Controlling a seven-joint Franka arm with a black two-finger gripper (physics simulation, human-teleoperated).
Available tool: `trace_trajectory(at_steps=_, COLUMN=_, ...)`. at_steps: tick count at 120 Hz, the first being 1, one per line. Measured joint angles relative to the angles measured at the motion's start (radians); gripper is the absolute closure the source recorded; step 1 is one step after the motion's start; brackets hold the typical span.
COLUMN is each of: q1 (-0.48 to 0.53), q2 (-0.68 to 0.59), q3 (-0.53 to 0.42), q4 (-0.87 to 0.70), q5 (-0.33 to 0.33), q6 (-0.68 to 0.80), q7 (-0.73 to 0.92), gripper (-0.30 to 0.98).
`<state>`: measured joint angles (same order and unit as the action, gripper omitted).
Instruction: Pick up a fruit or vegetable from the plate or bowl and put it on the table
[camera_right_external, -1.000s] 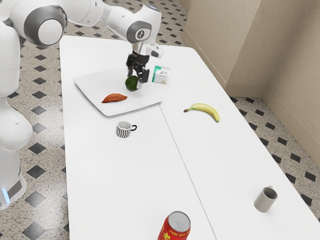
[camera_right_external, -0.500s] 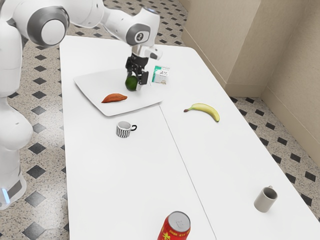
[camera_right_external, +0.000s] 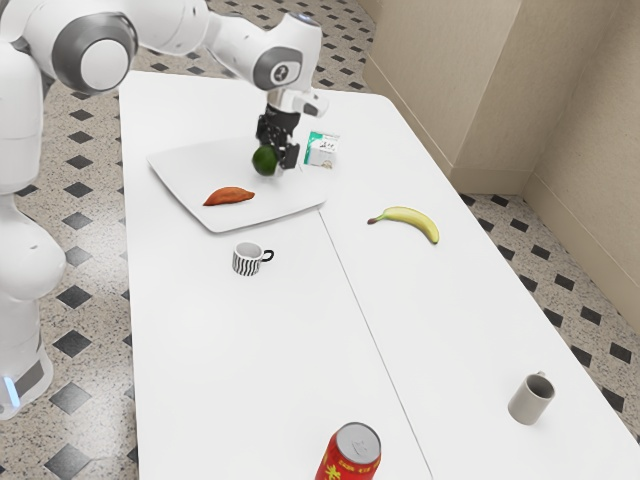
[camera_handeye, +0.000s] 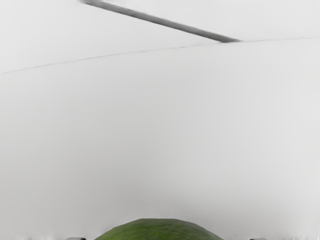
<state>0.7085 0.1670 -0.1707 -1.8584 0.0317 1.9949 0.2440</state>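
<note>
My gripper (camera_right_external: 277, 158) is over the far part of the white plate (camera_right_external: 190, 168) in the exterior view, closed around a dark green round fruit (camera_right_external: 264, 160). The fruit looks slightly raised from the plate; any gap beneath it is hard to judge. An orange-brown sweet potato (camera_right_external: 229, 196) lies on the plate nearer the striped mug. In the wrist view the green fruit (camera_handeye: 159, 231) shows its top between dark fingertips, with the pale plate (camera_handeye: 160, 130) beyond it.
A green-and-white carton (camera_right_external: 322, 149) stands just beside the plate, close to the gripper. On the white table (camera_right_external: 240, 350) are a striped mug (camera_right_external: 247, 259), a banana (camera_right_external: 410, 220), a grey mug (camera_right_external: 531, 399) and a red can (camera_right_external: 348, 458).
Over the last second my fingers have closed on the green fruit. Since half a second ago, gripper and fruit have risen a little together.
</note>
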Motion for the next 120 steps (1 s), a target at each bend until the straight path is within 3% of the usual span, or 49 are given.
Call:
trace_trajectory(at_steps=28, q1=-0.063, q2=-0.037, q3=-0.059, q4=0.033, q5=0.007, q6=-0.068, q7=-0.013, gripper=0.35)
trace_trajectory(at_steps=73, q1=-0.115, q2=0.032, q3=-0.359, q4=0.157, q5=0.054, q6=-0.168, q7=-0.079, gripper=0.35)
trace_trajectory(at_steps=90, q1=-0.114, q2=0.081, q3=-0.409, q4=0.165, q5=0.090, q6=-0.179, q7=-0.113, gripper=0.34)
trace_trajectory(at_steps=120, q1=-0.114, q2=0.111, q3=-0.411, q4=0.186, q5=0.103, q6=-0.189, q7=-0.151, gripper=0.07)
